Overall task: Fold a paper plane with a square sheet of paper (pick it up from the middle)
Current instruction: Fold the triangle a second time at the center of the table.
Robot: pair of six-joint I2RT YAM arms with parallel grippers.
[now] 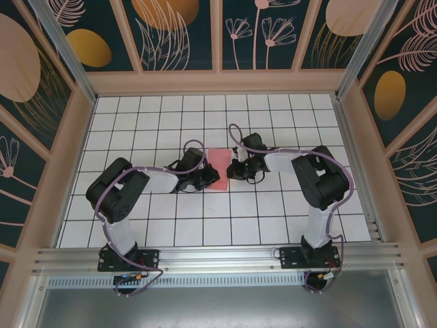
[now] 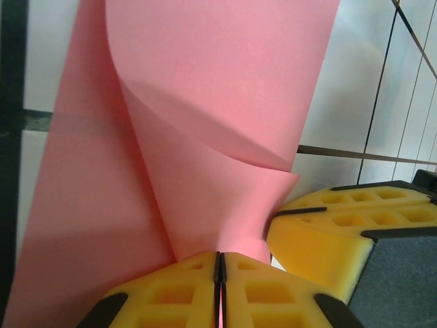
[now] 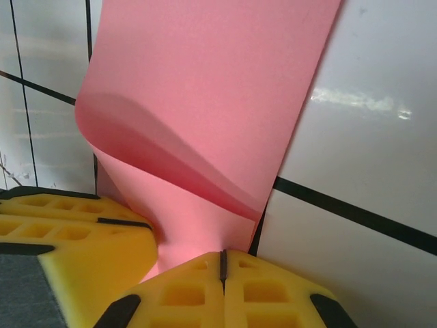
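Tiled tabletop [image 1: 136, 225]: left pincer [image 2: 220, 260] and right pincer [image 3: 222, 258] clamp pink sheet [image 2: 218, 82].

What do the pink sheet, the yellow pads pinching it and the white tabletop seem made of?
Pink sheet: thin matte paper, likely; it curls softly without cracking.
Yellow pads: probably foam or soft rubber, matte, moulded with square pockets.
Tabletop: hard and glossy, perhaps laminate or tile; it mirrors bright highlights between dark grid lines.
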